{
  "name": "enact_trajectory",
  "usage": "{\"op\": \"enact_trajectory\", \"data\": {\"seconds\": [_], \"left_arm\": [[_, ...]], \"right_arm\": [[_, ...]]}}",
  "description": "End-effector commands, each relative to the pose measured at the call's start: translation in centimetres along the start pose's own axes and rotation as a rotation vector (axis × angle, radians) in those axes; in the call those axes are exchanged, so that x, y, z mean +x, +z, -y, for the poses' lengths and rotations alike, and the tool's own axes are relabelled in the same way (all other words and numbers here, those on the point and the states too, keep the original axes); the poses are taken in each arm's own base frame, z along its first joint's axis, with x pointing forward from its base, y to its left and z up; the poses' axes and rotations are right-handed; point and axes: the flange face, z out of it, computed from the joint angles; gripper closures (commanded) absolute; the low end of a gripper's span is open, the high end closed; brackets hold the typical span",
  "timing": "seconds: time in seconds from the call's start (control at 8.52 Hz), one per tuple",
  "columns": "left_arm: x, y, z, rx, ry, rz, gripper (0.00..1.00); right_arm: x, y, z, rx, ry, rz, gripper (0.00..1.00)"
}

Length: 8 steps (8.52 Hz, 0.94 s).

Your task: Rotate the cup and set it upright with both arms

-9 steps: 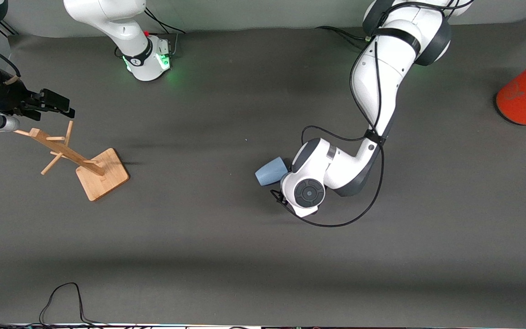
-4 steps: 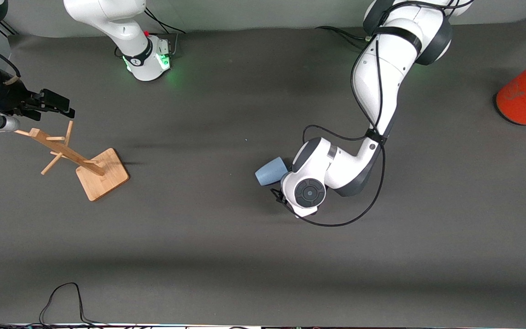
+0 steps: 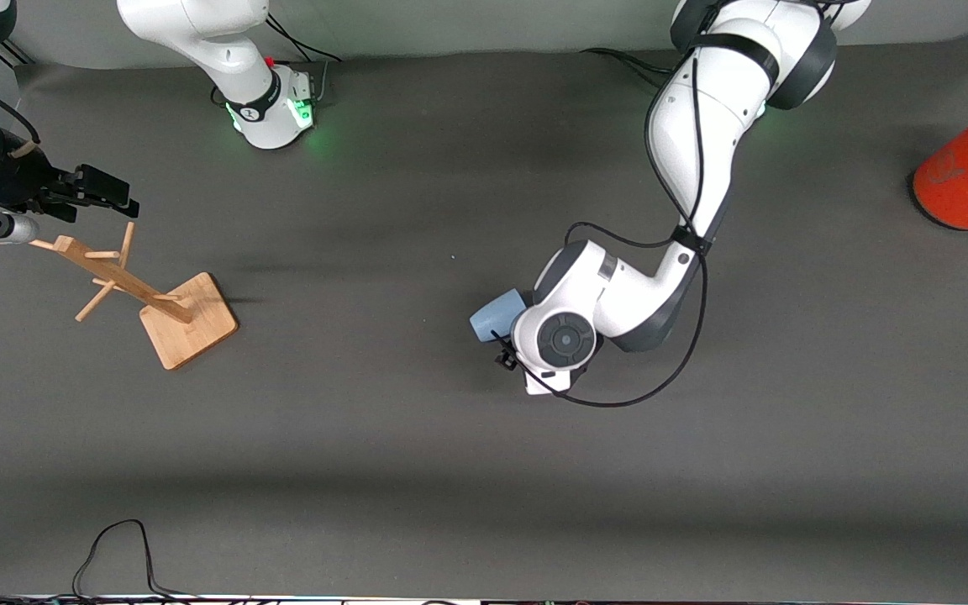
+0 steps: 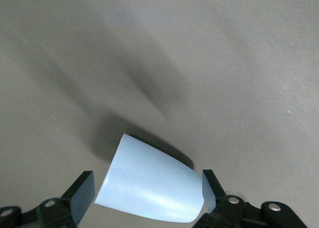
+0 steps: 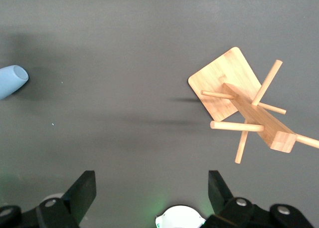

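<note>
Cup [image 4: 149, 190] (on its side) sits between the spread, non-touching left gripper [image 4: 149, 198] fingers.

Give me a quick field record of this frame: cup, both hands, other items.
cup: pale blue, lying on its side on the mat, mid-table
left hand: low over the cup, fingers open, one on each side of the cup body, not closed on it
right hand: open, up over the wooden rack, waiting at the right arm's end
wooden rack: pegged stand on a square base, standing on the mat
orange-red can: upright, at the left arm's end of the table
task state: cup not yet upright
</note>
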Motion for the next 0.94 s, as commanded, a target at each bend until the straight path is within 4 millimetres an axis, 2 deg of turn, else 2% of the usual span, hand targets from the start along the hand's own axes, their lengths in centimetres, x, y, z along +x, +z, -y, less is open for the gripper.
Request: {"op": "enact_trajectory", "data": {"seconds": [0.0,0.23,0.47,0.82], "left_arm": [[-1.2,-1.9,4.9,-0.079,0.151,-0.064,0.0],[-1.9,-0.8,8.9,-0.131,0.267,-0.107,0.0],[-3.3,1.5,11.7,-0.305,0.311,-0.177,0.0],[-5.8,3.9,13.9,-0.616,0.304,-0.243,0.0]], "right_arm": [[0.0,0.0,-0.2,0.017,0.0,0.003,0.0],[0.1,0.2,-0.2,0.017,0.0,0.006,0.0],[0.2,0.3,-0.2,0.017,0.0,0.007,0.0],[0.3,0.4,0.0,0.016,-0.002,0.009,0.0]]}}
